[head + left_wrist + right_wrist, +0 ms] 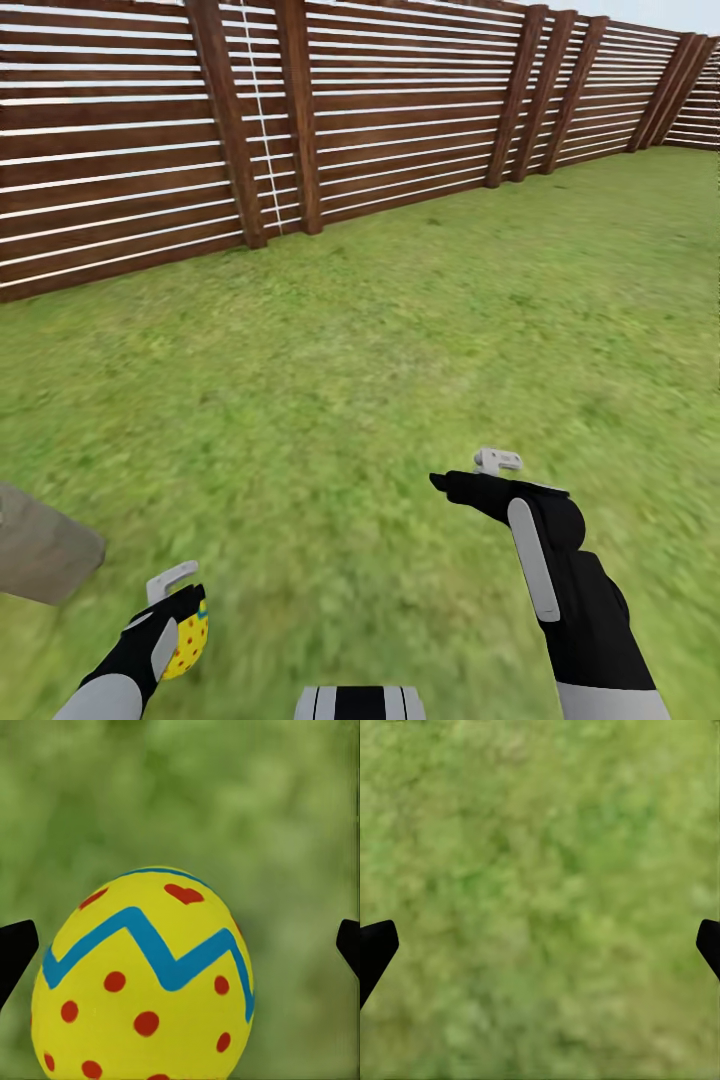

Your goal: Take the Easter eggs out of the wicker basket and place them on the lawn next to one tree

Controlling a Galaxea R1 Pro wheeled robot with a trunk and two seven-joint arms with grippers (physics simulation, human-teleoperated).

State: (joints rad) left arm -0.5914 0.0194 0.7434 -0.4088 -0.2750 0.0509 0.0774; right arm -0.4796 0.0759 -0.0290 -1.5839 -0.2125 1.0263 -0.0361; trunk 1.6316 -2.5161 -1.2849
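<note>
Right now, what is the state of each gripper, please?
Left gripper: open, holding nothing, over a yellow Easter egg with red dots and a blue zigzag.
Right gripper: open, holding nothing, above the lawn.

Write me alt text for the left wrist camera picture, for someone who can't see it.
A yellow Easter egg with red dots and a blue zigzag band sits close to the camera between the two dark fingertips of the left tool. Behind it is blurred green lawn.
</note>
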